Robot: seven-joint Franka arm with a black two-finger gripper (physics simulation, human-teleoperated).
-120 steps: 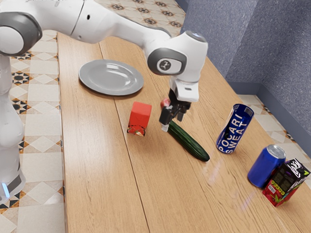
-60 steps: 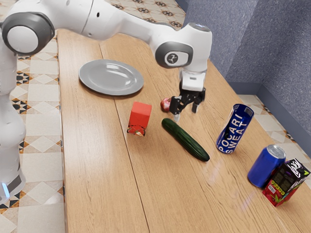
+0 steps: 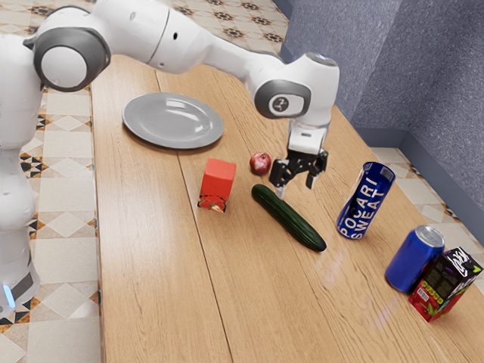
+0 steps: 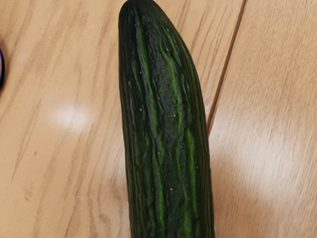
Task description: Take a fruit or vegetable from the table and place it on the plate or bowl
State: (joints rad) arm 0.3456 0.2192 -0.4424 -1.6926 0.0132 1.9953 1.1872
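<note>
Black gripper (image 3: 296, 181) hangs with fingers spread, holding nothing, just above the far end of the dark green cucumber (image 3: 291, 219) lying on the wooden table (image 3: 151, 265). A red apple (image 3: 260, 162) sits nearby; the grey plate (image 3: 172, 119) lies well apart.

A cucumber (image 4: 163, 139) ran lengthwise through the centre of the frame, dark green with paler streaks, its rounded tip in full view and its other end cut off by the frame's edge. It lay on a light wooden table (image 4: 267, 124). A dark seam (image 4: 230, 59) between two planks slanted toward the cucumber and vanished behind it. A dark blue sliver (image 4: 1, 69) at the frame's edge was too small to identify.
</note>
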